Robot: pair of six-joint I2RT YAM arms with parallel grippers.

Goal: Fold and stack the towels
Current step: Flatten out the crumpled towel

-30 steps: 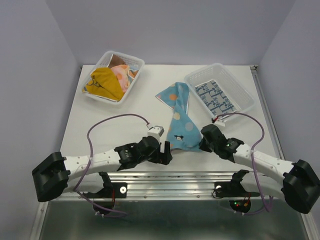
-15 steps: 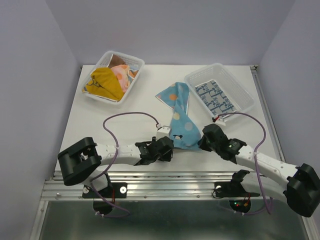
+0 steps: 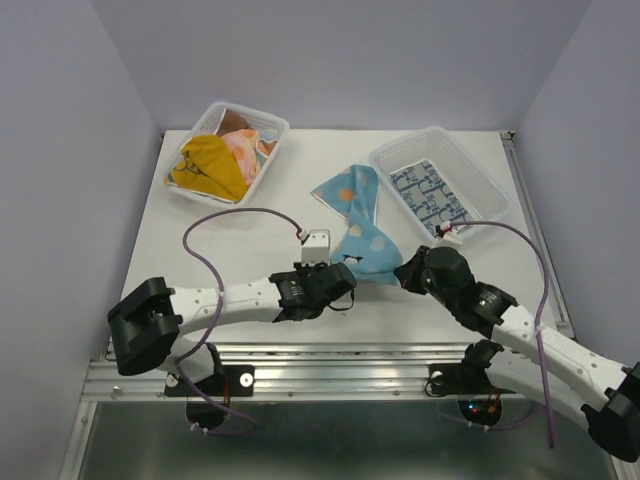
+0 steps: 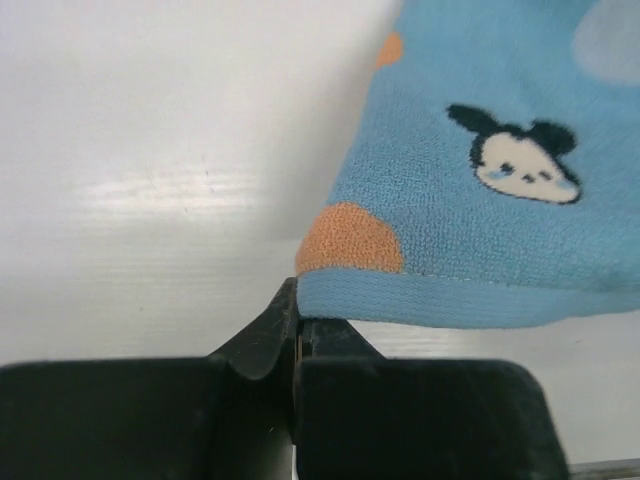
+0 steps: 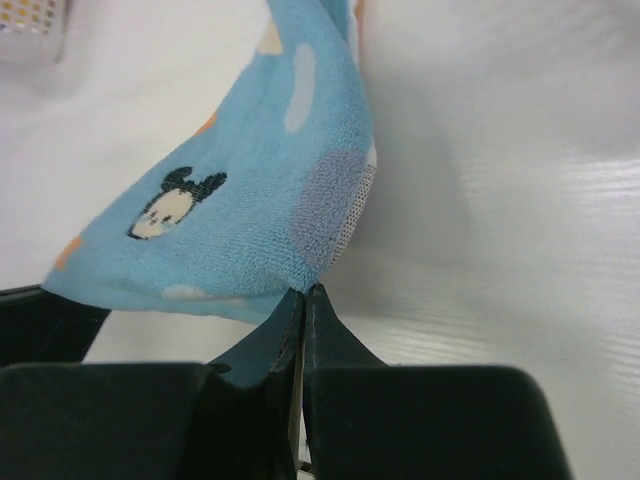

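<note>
Two clear baskets are set at the far side of the table (image 3: 230, 225). The left basket (image 3: 267, 163), at the far left corner, is filled with three crumpled towels: a mustard towel (image 3: 208, 166) in front, a spotted towel (image 3: 243, 148) beside it and a brown towel (image 3: 235, 120) at the back. In the right basket (image 3: 402, 140), close to the table's right edge, one white towel (image 3: 430, 195) with blue print is laid flat.

A fifth towel, the blue towel (image 3: 362, 238) with orange dots, is spread on the table between the baskets, its far end reaching up between them. Its near hem is gripped at both corners: the left jaws are closed tight on the corner by an orange dot, as the left wrist view shows, and the right jaws are pinched shut on the other corner.

Bare table is left in front of the left basket and along the near edge; less room is left in front of the right basket
</note>
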